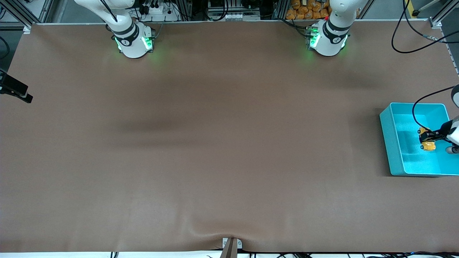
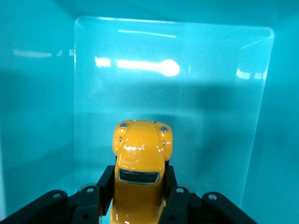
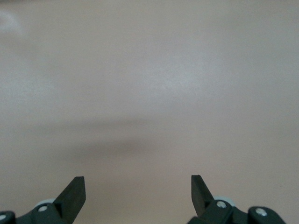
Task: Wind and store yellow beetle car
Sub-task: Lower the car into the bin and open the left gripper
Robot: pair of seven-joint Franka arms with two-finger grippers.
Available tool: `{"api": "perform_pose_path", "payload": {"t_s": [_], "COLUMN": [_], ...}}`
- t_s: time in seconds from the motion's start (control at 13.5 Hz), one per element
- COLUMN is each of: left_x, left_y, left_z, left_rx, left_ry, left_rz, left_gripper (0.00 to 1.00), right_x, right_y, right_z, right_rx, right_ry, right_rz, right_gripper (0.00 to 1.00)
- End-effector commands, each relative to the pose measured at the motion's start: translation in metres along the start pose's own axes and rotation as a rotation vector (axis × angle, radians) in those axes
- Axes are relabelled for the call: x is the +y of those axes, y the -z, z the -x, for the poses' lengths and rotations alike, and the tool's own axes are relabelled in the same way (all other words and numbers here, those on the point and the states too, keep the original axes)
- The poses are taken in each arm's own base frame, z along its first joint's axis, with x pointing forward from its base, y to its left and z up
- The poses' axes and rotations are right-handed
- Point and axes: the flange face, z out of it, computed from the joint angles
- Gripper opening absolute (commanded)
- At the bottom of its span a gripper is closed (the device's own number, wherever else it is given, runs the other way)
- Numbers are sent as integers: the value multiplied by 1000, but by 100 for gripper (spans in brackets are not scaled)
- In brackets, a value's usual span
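Storing step, by the look of it: left hand (image 1: 430, 138) clamped on the yellow beetle car (image 1: 427, 139), fingers (image 2: 103, 184) pressed to both flanks, nose pointing away from the wrist, held over the turquoise bin (image 1: 389, 143) well above its floor. Best done by lowering straight down until the wheels sit flat, then parting the fingers only a little and lifting clear vertically, keeping off the bin walls. Worth watching: a wound car may roll on release. Right hand (image 3: 138, 186) waiting with fingers apart over bare bench (image 1: 215, 143), nothing between them.
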Motion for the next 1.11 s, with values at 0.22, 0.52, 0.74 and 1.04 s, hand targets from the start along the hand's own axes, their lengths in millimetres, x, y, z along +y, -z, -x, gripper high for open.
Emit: {"api": "perform_pose_path", "payload": {"t_s": [0.22,0.52,0.74,1.04], "left_x": [3,4,7,7], "left_y": [-27,-36,-43,-45], "left_z": [0,-1,-1,-1], "left_rx": [2,9,2,1], "left_ry": [-40,3,58,58], "left_rz": [-10,-6,-1,0], "left_gripper": [0,0,0,0], "right_x": [1,0,4,3], "right_y": [6,7,13,11], "right_z": [8,9,10,12], "right_rx": [4,7,16,-4], "right_ry": [-20,-23,-30,-28], "right_rz": [5,5,7,6], "right_gripper": [100,100,100,100]}}
